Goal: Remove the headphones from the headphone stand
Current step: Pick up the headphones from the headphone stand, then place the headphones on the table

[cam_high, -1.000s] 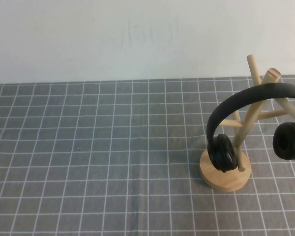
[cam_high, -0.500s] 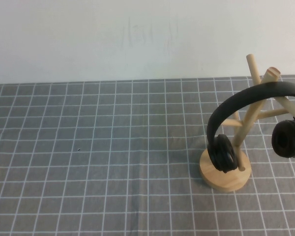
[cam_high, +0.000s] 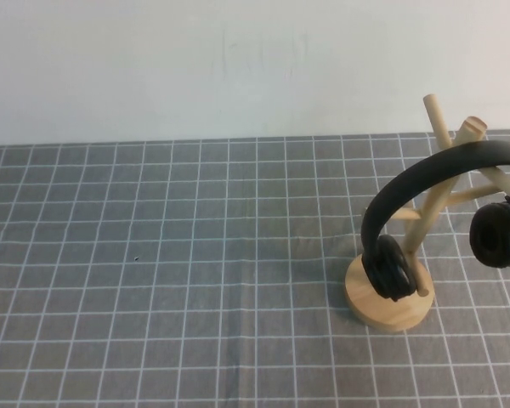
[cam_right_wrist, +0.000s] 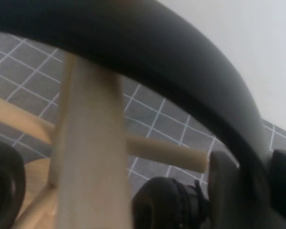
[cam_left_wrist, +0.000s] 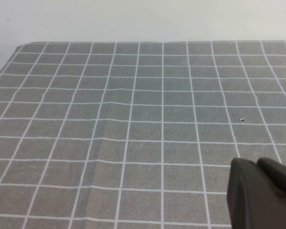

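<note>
The black headphones [cam_high: 442, 158] hang over the light wooden headphone stand [cam_high: 388, 297] at the table's right side, one ear cup by the round base, the other at the right edge. In the right wrist view my right gripper [cam_right_wrist: 252, 176] is shut on the headband [cam_right_wrist: 181, 57], a finger [cam_right_wrist: 223, 188] on each side of it, close to the stand's dowel [cam_right_wrist: 88, 143]. This gripper does not show in the high view. My left gripper [cam_left_wrist: 255, 164] is shut and empty over bare cloth, far from the stand.
A grey cloth with a white grid [cam_high: 153, 280] covers the table up to a white wall [cam_high: 195, 68]. The stand's pegs [cam_high: 435, 115] stick up through and behind the headband.
The headband has shifted a little to the right and tilted. The ear cup by the base has swung slightly right, and the other cup has risen a little.
</note>
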Controlling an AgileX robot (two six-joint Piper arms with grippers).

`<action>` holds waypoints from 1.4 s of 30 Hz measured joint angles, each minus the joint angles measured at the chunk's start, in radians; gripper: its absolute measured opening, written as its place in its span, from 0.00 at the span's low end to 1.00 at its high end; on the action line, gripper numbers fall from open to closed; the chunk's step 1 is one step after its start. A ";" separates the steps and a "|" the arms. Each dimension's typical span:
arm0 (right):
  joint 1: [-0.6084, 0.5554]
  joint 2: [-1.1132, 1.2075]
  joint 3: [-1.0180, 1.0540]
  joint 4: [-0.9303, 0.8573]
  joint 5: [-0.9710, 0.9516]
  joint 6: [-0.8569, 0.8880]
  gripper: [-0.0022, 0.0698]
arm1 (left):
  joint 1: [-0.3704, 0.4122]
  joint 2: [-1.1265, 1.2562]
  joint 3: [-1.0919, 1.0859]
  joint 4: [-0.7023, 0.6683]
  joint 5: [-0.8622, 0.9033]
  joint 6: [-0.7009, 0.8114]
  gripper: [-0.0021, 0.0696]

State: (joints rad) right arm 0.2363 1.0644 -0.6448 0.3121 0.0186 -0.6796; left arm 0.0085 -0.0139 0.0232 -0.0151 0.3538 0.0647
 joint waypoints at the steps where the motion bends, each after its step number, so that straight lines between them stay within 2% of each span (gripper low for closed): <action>1: 0.014 0.000 0.000 0.000 0.003 0.000 0.04 | 0.000 0.000 0.000 0.000 0.000 0.000 0.02; 10: 0.120 -0.094 0.000 0.000 0.024 0.002 0.02 | 0.000 0.000 0.000 0.000 0.000 0.000 0.02; 21: 0.088 -0.377 -0.028 0.005 0.134 0.031 0.02 | 0.000 0.000 0.000 0.000 0.000 0.000 0.02; 24: 0.021 -0.398 -0.086 -0.054 0.224 0.143 0.02 | 0.000 0.000 0.000 0.000 0.000 0.000 0.02; 26: -0.050 -0.395 -0.137 -0.164 0.316 0.278 0.02 | 0.000 0.000 0.000 0.000 0.000 0.000 0.02; 30: -0.194 -0.326 -0.257 -0.428 0.620 0.545 0.02 | 0.000 0.000 0.000 0.000 0.000 0.000 0.02; 32: -0.211 -0.284 -0.306 -0.505 0.748 0.638 0.02 | 0.000 0.000 0.000 0.000 0.000 0.000 0.02; 35: -0.211 -0.259 -0.310 -0.534 0.774 0.680 0.02 | 0.000 0.000 0.000 0.000 0.000 0.000 0.02; 39: -0.211 -0.206 -0.307 -0.549 0.953 0.688 0.02 | 0.000 0.000 0.000 0.000 0.000 0.000 0.02; 42: -0.211 -0.147 -0.304 -0.536 0.975 0.703 0.02 | 0.000 0.000 0.000 0.000 0.000 0.000 0.02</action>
State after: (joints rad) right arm 0.0254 0.9177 -0.9491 -0.2243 0.9936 0.0232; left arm 0.0085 -0.0139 0.0232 -0.0151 0.3538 0.0647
